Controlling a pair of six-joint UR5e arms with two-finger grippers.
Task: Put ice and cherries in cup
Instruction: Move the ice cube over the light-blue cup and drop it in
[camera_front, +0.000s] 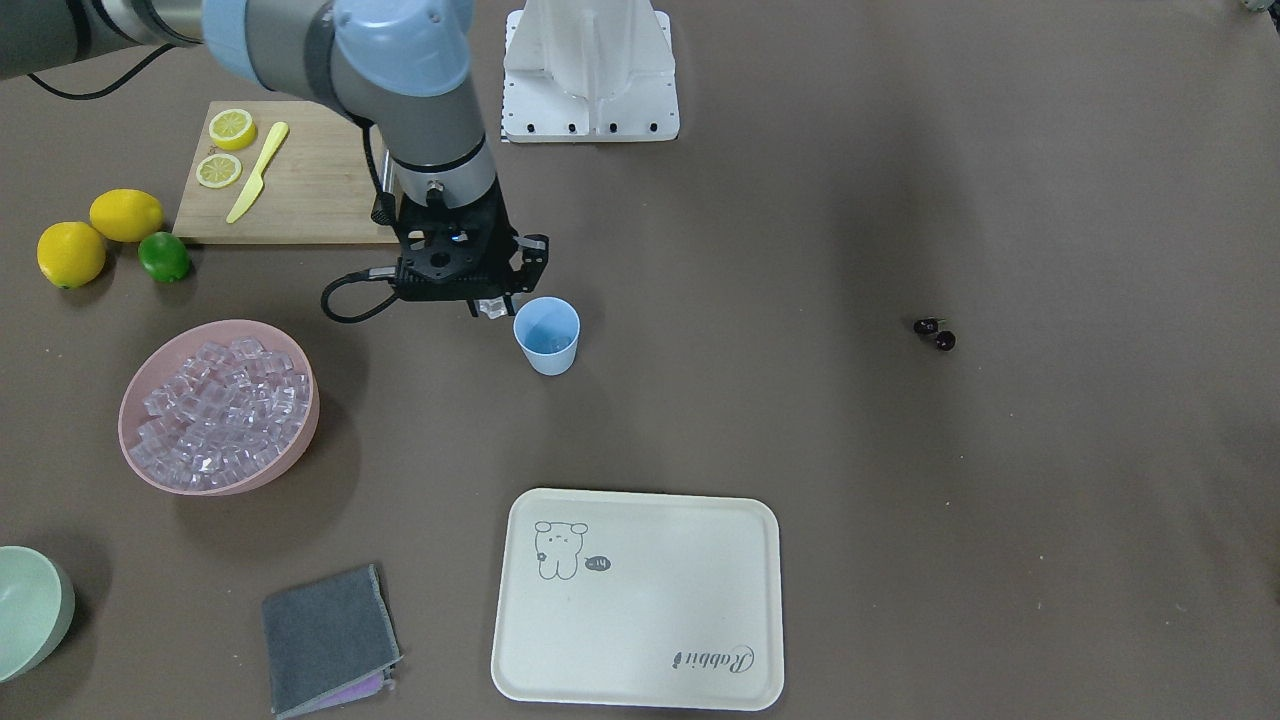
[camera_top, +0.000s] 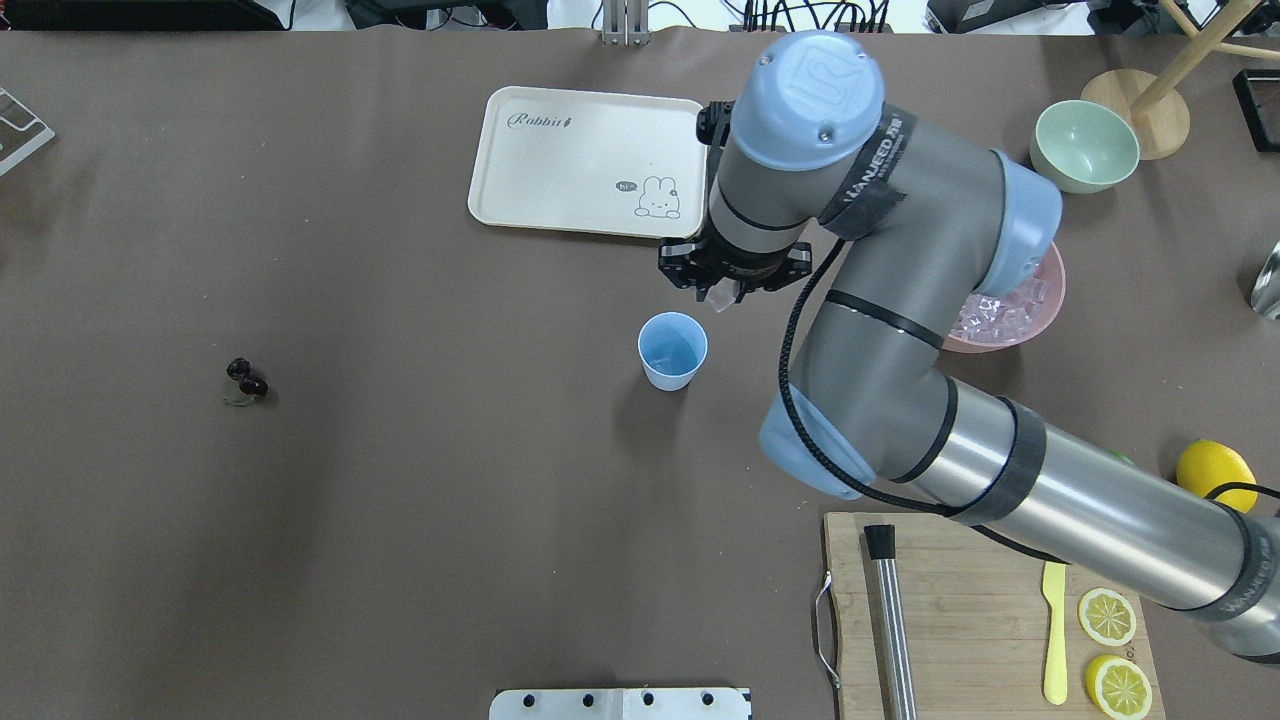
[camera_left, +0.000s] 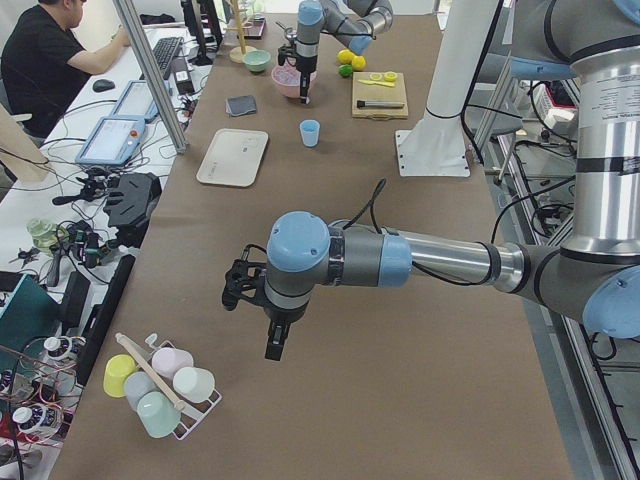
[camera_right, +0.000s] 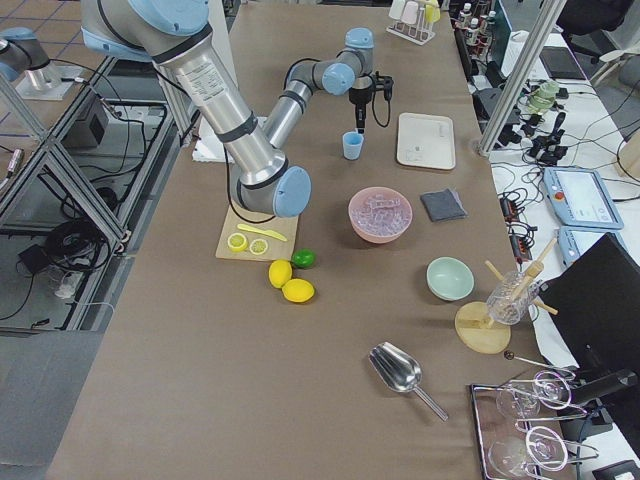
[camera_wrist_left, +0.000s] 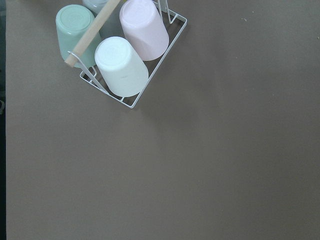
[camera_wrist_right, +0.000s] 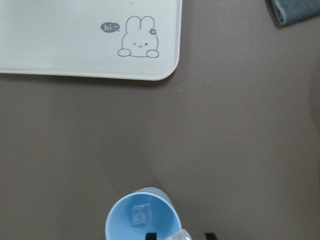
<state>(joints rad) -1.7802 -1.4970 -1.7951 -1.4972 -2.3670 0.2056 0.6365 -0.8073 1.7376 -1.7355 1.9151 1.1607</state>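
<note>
A cube (camera_wrist_right: 181, 235) sits pinched between the tips of the right gripper (camera_top: 720, 295), at the very bottom of the wrist view. The cup (camera_wrist_right: 142, 217) stands upright just below those tips and a little to one side, so the cube hangs at the rim's edge, not over the middle of the mouth. One piece of ice (camera_wrist_right: 141, 214) already lies on the cup's bottom.

So the ice part is begun: one piece in, a second gripped and not yet let go. I judge it needs a small shift over the mouth before release. More ice fills the bowl (camera_front: 135, 395), on the gripper's side away from the cup.

The cherries (camera_front: 935, 333) lie on the table (camera_front: 900, 520), well apart from this gripper and beyond the cup, so that half is all left to do.

The left gripper (camera_left: 272, 345) hangs above the table near a rack (camera_left: 190, 415) of cups, far from the task's things. Whether its fingers are spread or closed cannot be told.
</note>
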